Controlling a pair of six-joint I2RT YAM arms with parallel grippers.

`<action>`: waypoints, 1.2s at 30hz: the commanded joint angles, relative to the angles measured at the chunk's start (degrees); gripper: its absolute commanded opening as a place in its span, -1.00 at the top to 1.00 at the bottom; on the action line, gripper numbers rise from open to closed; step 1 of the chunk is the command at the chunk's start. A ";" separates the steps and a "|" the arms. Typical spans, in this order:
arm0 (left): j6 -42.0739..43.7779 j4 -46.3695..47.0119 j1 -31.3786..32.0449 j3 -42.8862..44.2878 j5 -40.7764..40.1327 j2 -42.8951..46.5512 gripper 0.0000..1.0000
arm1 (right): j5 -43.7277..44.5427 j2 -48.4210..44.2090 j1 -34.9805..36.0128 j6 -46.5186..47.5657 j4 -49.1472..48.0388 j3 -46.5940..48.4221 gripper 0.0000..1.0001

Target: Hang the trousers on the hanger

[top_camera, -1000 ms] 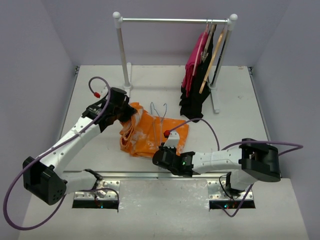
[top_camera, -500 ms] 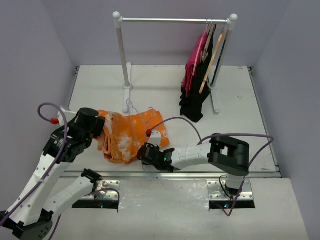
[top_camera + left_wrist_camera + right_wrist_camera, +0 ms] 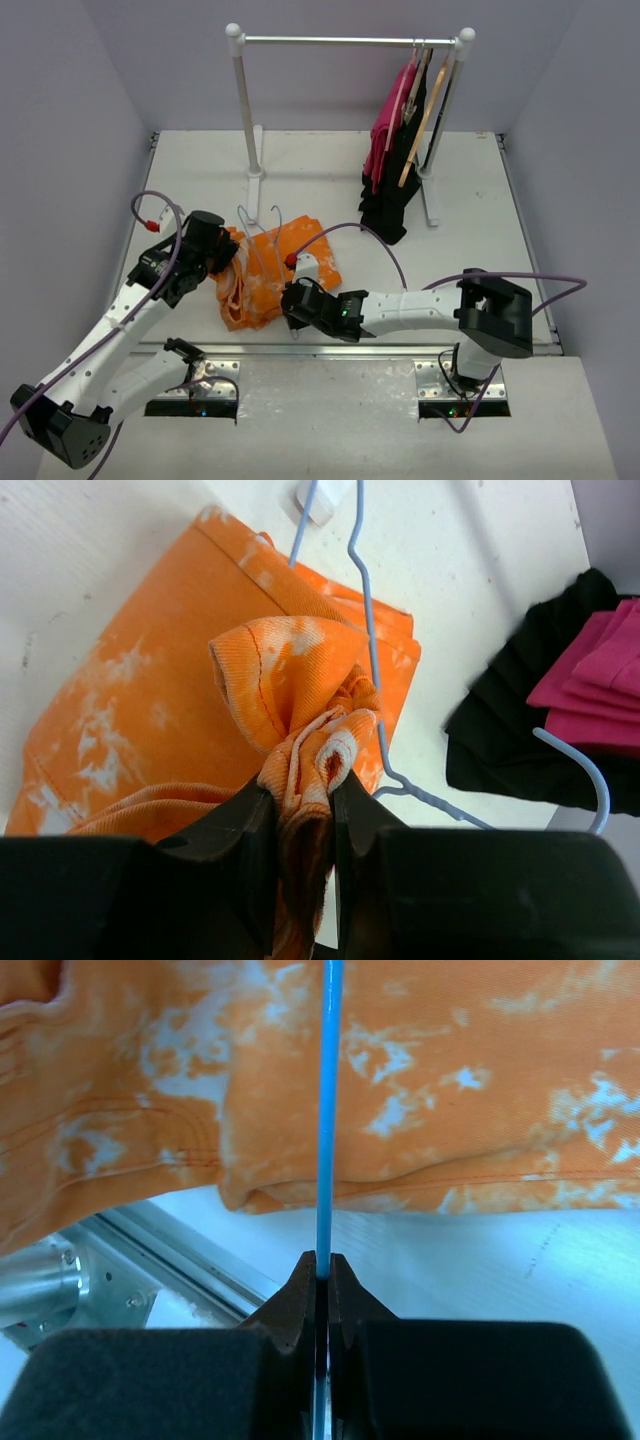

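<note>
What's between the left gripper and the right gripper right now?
Top view: the bunched trousers, with the hanger wire lying across them. The left gripper pinches the cloth, the right gripper the wire.

The hanger (image 3: 328, 1110) runs off the right wrist view's top edge.

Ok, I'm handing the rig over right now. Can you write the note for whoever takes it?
Grippers: the left gripper is shut on a bunched fold of the trousers. The right gripper is shut on the wire of the hanger.
Where: the trousers lie crumpled on the table between the arms, with the hanger's wire running across the cloth.
Done: both things are gripped.
Left: drape the trousers over the hanger's bar. I cannot tell whether any cloth is already threaded through.
</note>
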State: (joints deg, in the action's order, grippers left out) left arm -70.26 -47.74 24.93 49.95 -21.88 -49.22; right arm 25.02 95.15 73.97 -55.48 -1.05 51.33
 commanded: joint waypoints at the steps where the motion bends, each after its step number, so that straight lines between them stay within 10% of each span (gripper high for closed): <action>1: 0.45 10.61 -0.14 -1.86 8.22 -2.70 1.00 | -0.81 -0.28 0.06 2.94 -3.41 -0.27 1.00; 14: -4.86 20.61 0.03 -6.40 16.99 -17.44 1.00 | 11.53 -5.70 0.08 2.31 -3.05 -4.89 1.00; 32: 20.20 32.78 -3.22 2.95 26.06 -35.71 1.00 | -3.51 -6.20 -4.09 12.14 -7.09 -8.13 1.00; 36: 24.41 41.15 -3.47 1.58 29.26 -35.69 0.73 | -3.57 -5.69 -5.20 10.12 -6.11 -7.88 1.00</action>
State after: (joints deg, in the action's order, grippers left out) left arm -53.19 -19.85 22.37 49.94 3.09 -85.23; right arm 23.52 89.89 69.58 -44.98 -5.65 41.22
